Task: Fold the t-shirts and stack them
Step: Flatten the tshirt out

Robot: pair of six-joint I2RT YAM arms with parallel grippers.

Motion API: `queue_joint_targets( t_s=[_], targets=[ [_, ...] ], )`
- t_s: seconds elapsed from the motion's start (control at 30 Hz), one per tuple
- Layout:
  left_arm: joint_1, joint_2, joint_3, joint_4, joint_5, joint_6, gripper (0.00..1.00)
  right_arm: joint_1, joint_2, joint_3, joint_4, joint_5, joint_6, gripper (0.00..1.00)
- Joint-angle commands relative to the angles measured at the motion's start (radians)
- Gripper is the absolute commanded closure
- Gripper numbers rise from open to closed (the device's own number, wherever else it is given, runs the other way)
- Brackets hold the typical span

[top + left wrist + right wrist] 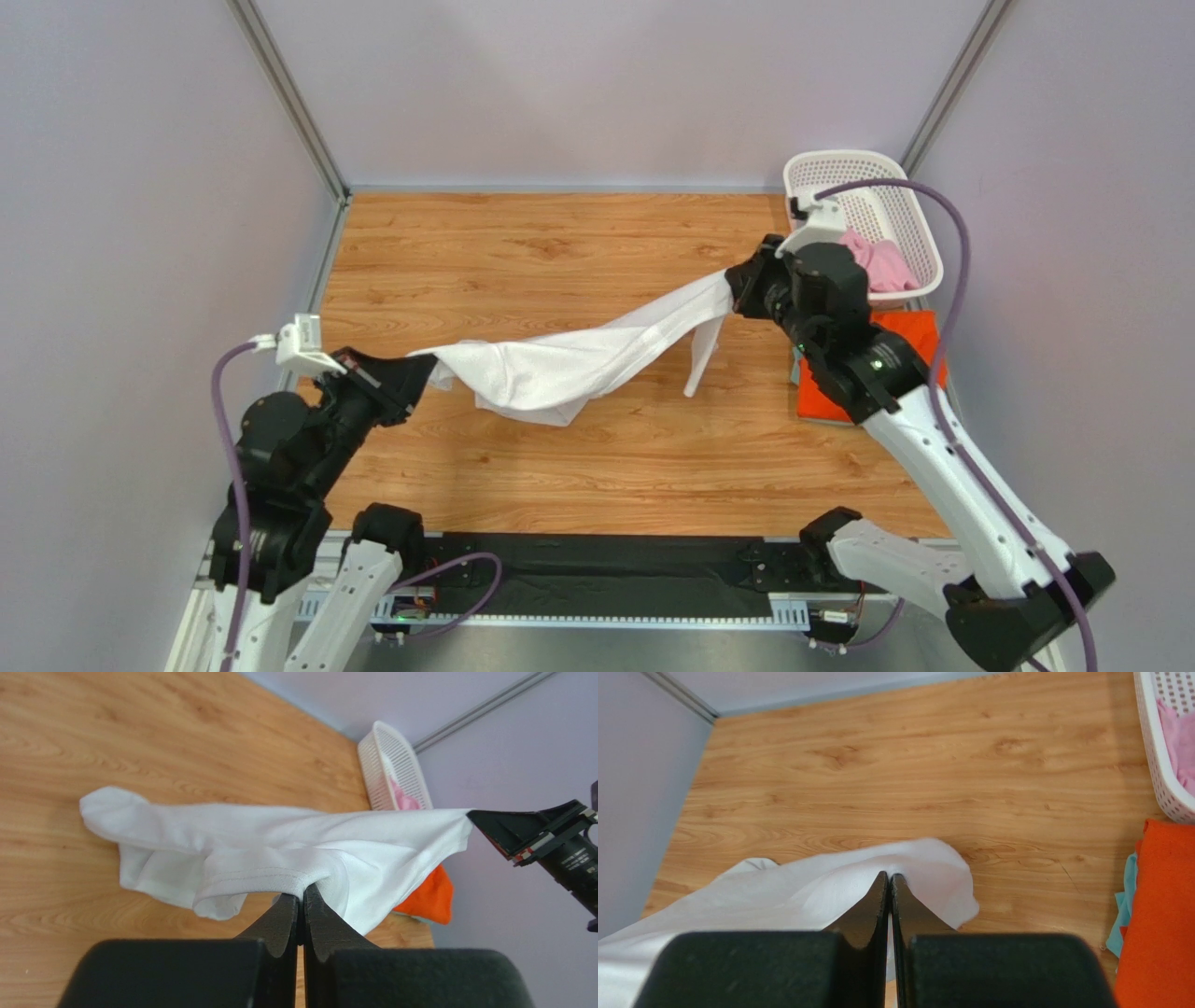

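**Mia:** What is the left gripper [417, 373] doing?

**Sam:** Its two fingers are pinched tight on one end of the white t-shirt [561, 367]. The right gripper [739, 286] is pinched tight on the other end.

**Mia:** So where is the shirt?

**Sam:** It hangs between the two grippers like a hammock. The middle sags down, and I think it brushes the desk [533, 238] below. A loose bit dangles just under the right gripper.

**Mia:** What else is near?

**Sam:** The orange t-shirt [912, 339] lies on the desk just beside the right gripper, on its outer side. Just past that gripper is the basket [842, 171], with the pink t-shirt [884, 263] inside.

**Mia:** Which step is this?

**Sam:** I think they are spreading the white shirt out before folding it. Next, both grippers should go down together and lay it flat, with no bunches. The cloth is floppy, so a hard pull could make it slip out.
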Motion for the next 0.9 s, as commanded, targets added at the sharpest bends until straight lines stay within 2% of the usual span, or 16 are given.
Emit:
queue_joint_targets(
  t_s=[0.0, 0.2, 0.33, 0.47, 0.57, 0.7, 0.87],
  targets=[
    [-0.002, -0.022, 0.116, -0.016, 0.023, 0.011, 1.0, 0.008, -0.104, 0.086, -0.065, -0.09, -0.04, 1.0],
    [-0.002, 0.02, 0.375, 0.007, 0.069, 0.024, 1.0, 0.009, -0.228, 0.308, -0.141, -0.219, -0.049, 1.0],
    [-0.002, 0.101, 0.57, 0.016, 0.126, 0.037, 1.0, 0.008, -0.22, 0.483, -0.197, -0.282, -0.07, 1.0],
    [-0.002, 0.17, 0.667, 0.018, 0.161, 0.032, 1.0, 0.011, -0.188, 0.638, -0.227, -0.342, -0.101, 1.0],
    [-0.002, 0.227, 0.705, 0.02, 0.15, 0.047, 1.0, 0.008, -0.132, 0.693, -0.24, -0.313, -0.132, 1.0],
    [-0.002, 0.331, 0.668, 0.024, 0.13, 0.047, 1.0, 0.009, -0.047, 0.71, -0.234, -0.197, -0.191, 1.0],
    [-0.001, 0.564, 0.68, 0.062, 0.029, 0.103, 1.0, -0.023, 0.137, 0.762, -0.216, -0.069, -0.271, 1.0]
  ],
)
